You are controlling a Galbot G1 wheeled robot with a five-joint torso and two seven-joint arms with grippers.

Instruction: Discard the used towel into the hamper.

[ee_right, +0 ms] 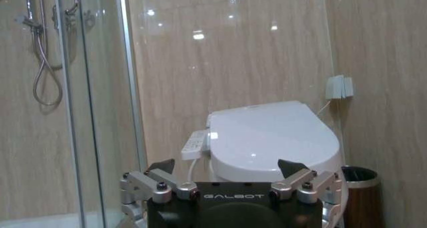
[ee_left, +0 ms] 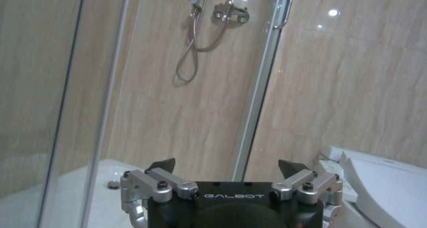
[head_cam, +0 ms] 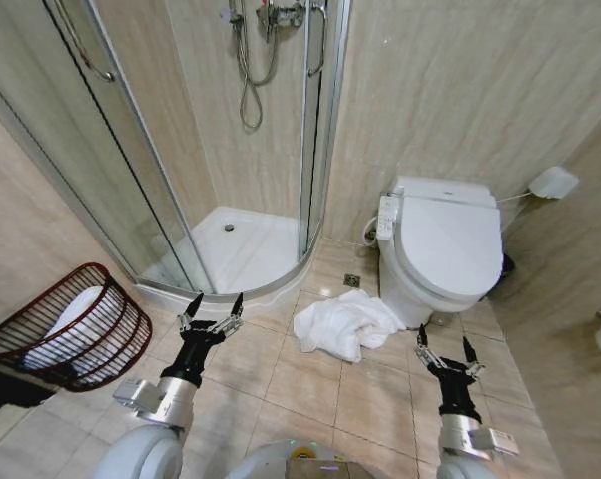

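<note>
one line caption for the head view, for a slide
White towel crumpled on floor tiles beside toilet; hamper at left, both pincers open and empty.

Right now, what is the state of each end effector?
Left end effector: open, holding nothing, above the floor near the hamper.
Right end effector: open, holding nothing, beside the towel.

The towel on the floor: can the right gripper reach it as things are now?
Probably yes. The white towel lies crumpled on open tiles beside the toilet, and nothing stands between it and the open, empty right gripper. The left gripper is also open, on the other side.
</note>
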